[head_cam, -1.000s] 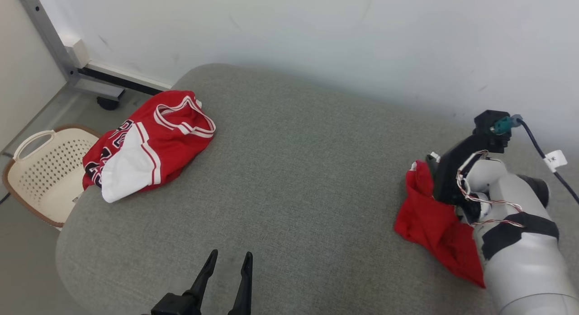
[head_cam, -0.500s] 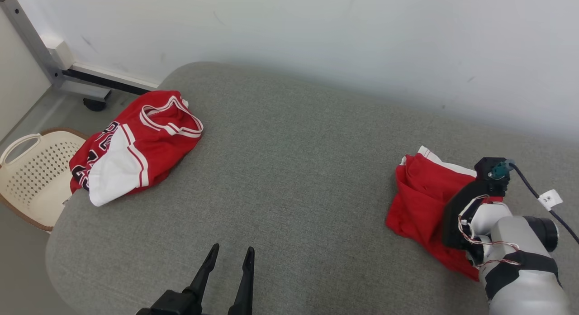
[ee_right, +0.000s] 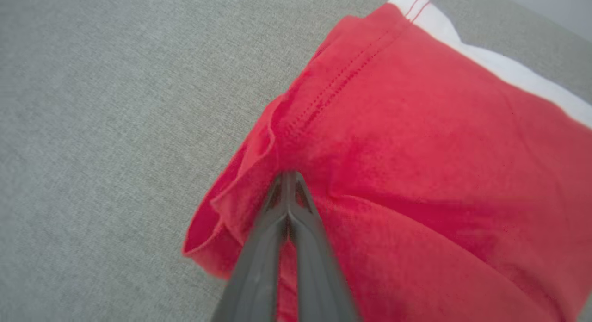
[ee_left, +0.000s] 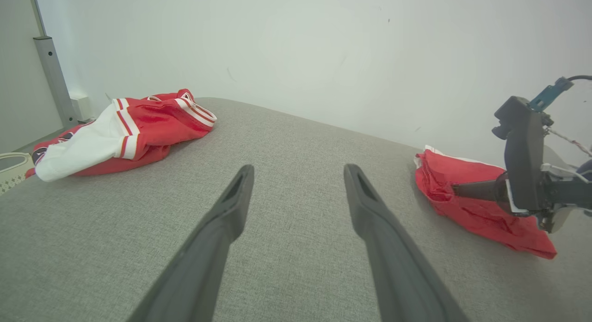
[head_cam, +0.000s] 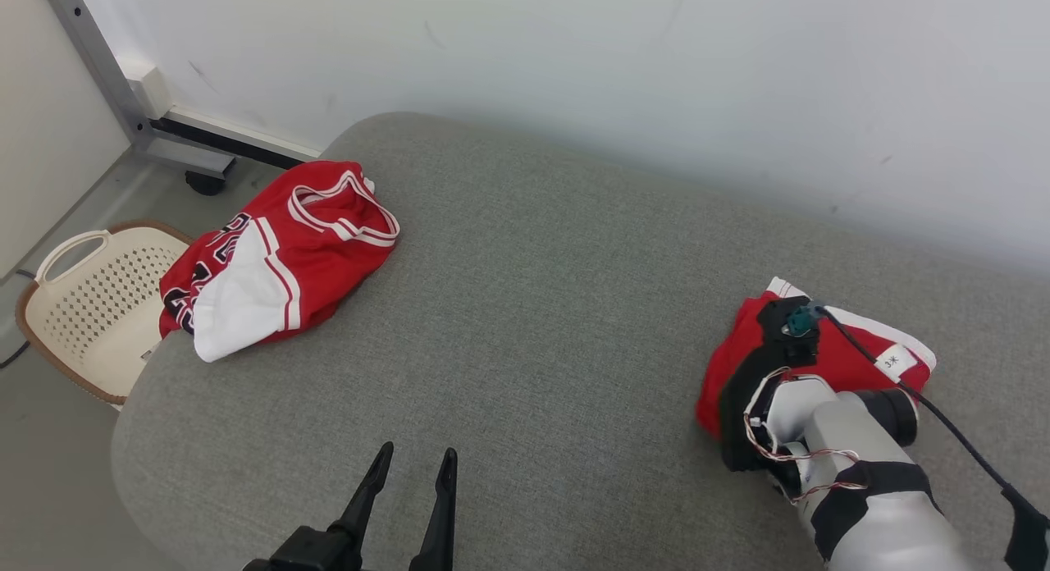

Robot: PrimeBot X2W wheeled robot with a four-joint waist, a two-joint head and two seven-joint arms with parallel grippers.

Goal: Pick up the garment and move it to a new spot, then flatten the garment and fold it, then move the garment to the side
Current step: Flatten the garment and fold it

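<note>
Right hand [ee_right: 287, 181] pinches tight on a fold of the red garment [ee_right: 416, 141]; left hand [head_cam: 417, 453] gapes empty.

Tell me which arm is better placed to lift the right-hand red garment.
Right: the right gripper is shut on the red garment; the left gripper sits open over bare cushion, well apart.

Light bright, even, diffuse. Wall [head_cam: 574, 62] pale with faint greenish cast, dimmer band where it meets surface [head_cam: 533, 325]. Shadows soft and thin: narrow rim under garment [ee_right: 416, 127] edge, faint smudge by left end effector [head_cam: 417, 452]. Head view sharp, weave readable. Left wrist view wide-angle: post [ee_left: 51, 77] leans at edge, near fingers [ee_left: 217, 248] oversized, soft. Right wrist view: stitching crisp at centre, right end effector [ee_right: 287, 178] blurred toward bottom edge, lower right cloth smeared
</note>
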